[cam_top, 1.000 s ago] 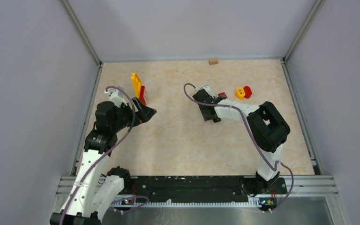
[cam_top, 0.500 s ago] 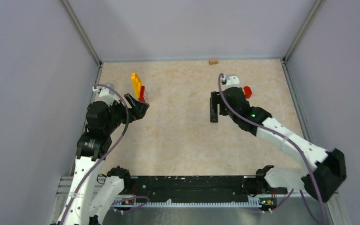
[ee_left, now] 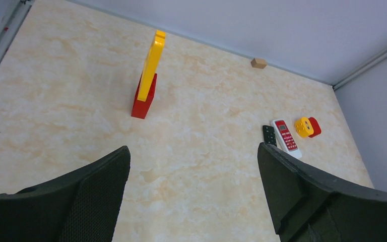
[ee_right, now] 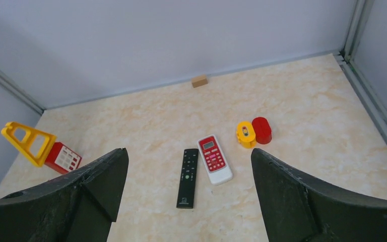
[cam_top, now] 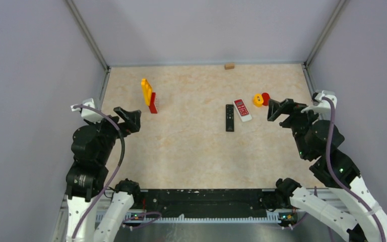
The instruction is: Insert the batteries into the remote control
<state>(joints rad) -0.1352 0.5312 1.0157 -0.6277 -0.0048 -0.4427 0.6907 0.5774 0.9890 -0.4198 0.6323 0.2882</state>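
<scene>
Two remotes lie side by side on the table right of centre: a slim black remote control [cam_top: 230, 117] [ee_right: 187, 177] [ee_left: 268, 135] and a red-and-white one [cam_top: 242, 109] [ee_right: 214, 159] [ee_left: 286, 137], both buttons up. No batteries show in any view. My right gripper [cam_top: 280, 110] [ee_right: 189, 151] hangs open and empty to the right of the remotes, raised above the table. At the left side my left gripper [cam_top: 128, 118] [ee_left: 194, 166] is also open and empty, far from both remotes.
A yellow-and-red block tower [cam_top: 148, 95] [ee_left: 148, 80] stands at the back left. A yellow piece [cam_top: 257, 100] [ee_right: 245, 134] and a red piece [cam_top: 266, 98] [ee_right: 262, 130] sit just right of the remotes. A small wooden block [cam_top: 229, 65] lies against the back wall.
My right arm has drawn back from the remotes to the right side and opened its jaws, uncovering the red-and-white remote. The left arm has pulled back from the block tower.
</scene>
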